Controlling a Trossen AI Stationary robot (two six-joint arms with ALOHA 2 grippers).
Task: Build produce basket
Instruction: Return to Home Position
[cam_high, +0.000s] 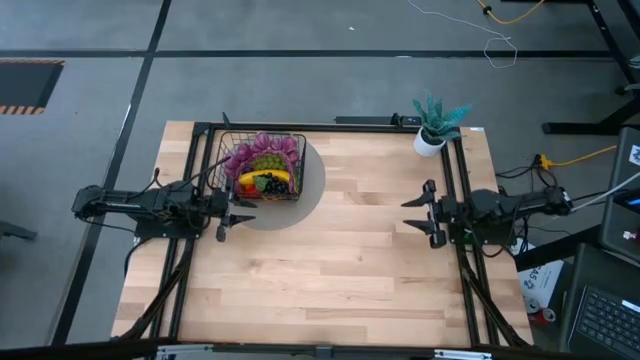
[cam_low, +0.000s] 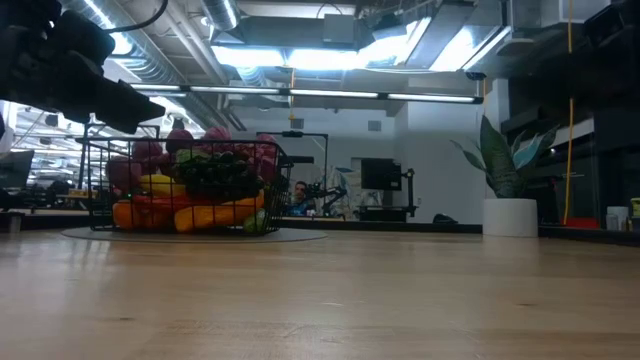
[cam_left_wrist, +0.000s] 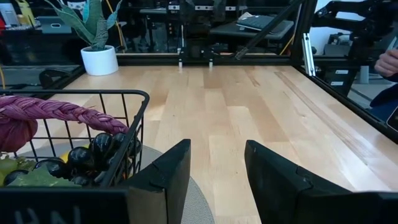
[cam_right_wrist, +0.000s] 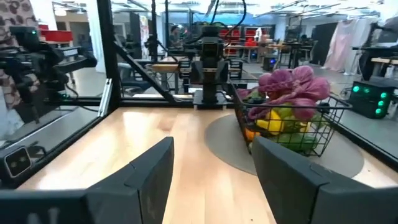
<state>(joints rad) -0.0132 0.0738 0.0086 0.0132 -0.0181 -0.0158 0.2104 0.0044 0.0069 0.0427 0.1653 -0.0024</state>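
The basket (cam_high: 221, 165), a square of thin black wire mesh with upright sides, is sitting on a flat round grey mat (cam_high: 312, 192) toward the far left of the pale, plank-grained wooden table (cam_high: 330, 270). The produce is heaping above its rim: a knobbly purple braided string (cam_left_wrist: 56, 112) is draping over the top, glossy dark grapes (cam_left_wrist: 93, 152) are pressing against the wire, and a smooth yellow banana (cam_high: 272, 178) is lying beside bumpy green grapes (cam_high: 268, 160). The left gripper (cam_left_wrist: 216, 168) is hovering just beside the basket's near corner, its blunt dark fingers spread and holding nothing. The right gripper (cam_right_wrist: 214, 168) is hanging well apart at the table's right side, likewise spread and empty. A spiky teal plant in a white pot (cam_high: 432, 128) is standing at the far right corner, clear of both arms.
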